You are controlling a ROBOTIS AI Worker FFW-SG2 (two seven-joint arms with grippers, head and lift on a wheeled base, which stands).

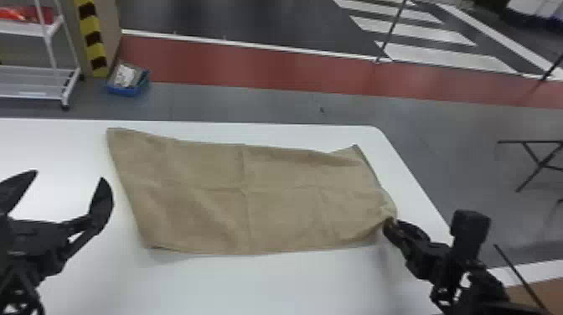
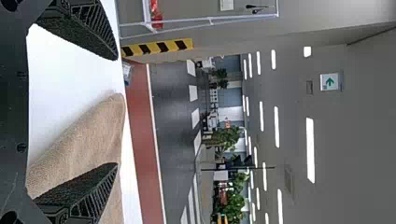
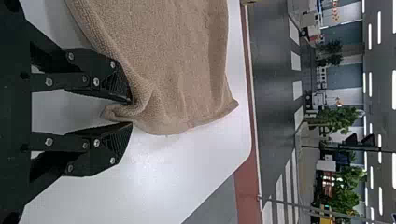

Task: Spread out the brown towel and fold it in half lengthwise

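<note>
Cropped at the head view's left edge, the left gripper [image 1: 67, 176] spreads wide, empty | Creased, woven brown towel [image 1: 201, 209] lies roughly rectangular on the smooth white table [image 1: 251, 285], one corner bunched in the right gripper's [image 1: 388, 225] nearly closed fingers | Blue bin [image 1: 125, 91], white rack [image 1: 33, 97] beyond

White rack [image 1: 52, 31] w/ red items [image 1: 29, 14], blk/yel strip [image 1: 94, 40], blue bin [image 1: 125, 91] on flr [image 1: 251, 102]

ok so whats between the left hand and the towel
In the head view, a narrow strip of white table lies between the left hand and the brown towel.
</note>
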